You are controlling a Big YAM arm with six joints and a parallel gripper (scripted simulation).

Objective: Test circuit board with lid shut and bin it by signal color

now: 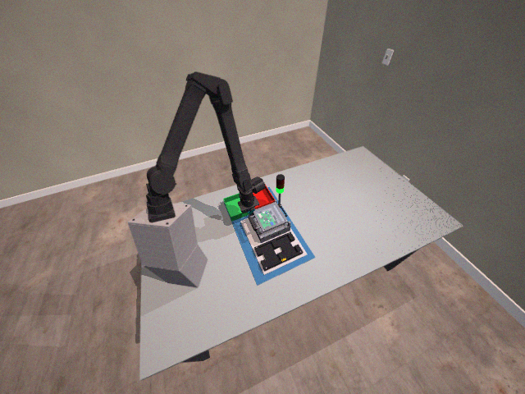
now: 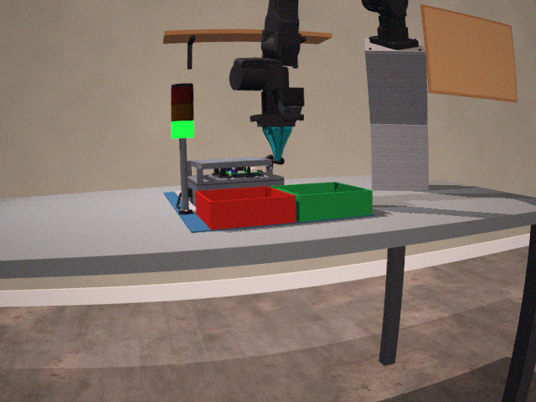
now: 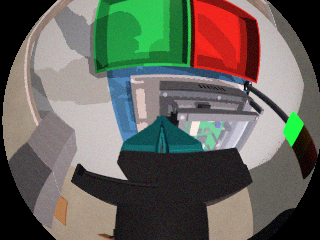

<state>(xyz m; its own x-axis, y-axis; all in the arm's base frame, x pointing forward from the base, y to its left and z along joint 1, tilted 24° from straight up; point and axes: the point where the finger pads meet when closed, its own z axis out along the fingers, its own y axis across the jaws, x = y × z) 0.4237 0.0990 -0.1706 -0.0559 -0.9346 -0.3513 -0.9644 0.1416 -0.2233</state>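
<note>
The green circuit board (image 1: 267,219) (image 2: 235,172) (image 3: 215,132) lies inside the grey tester (image 1: 271,231) (image 2: 235,179) (image 3: 150,96) under its shut clear lid (image 2: 229,162). The signal tower (image 1: 280,183) (image 2: 182,111) (image 3: 294,128) beside it shows green. My gripper (image 2: 277,158) (image 3: 162,127) is shut and empty, its teal fingertips pointing down at the small black tab (image 2: 281,161) on the tester's edge nearest the green bin. The green bin (image 1: 232,206) (image 2: 333,202) (image 3: 140,27) and red bin (image 1: 266,197) (image 2: 244,208) (image 3: 223,30) stand side by side, both empty.
The black two-pocket tray (image 1: 278,252) lies empty on the blue bench mat (image 1: 262,277) (image 2: 188,218) in front of the tester. The arm's grey pedestal (image 1: 167,244) (image 2: 396,125) stands at the table's edge. A wooden shelf (image 2: 216,36) hangs on the wall.
</note>
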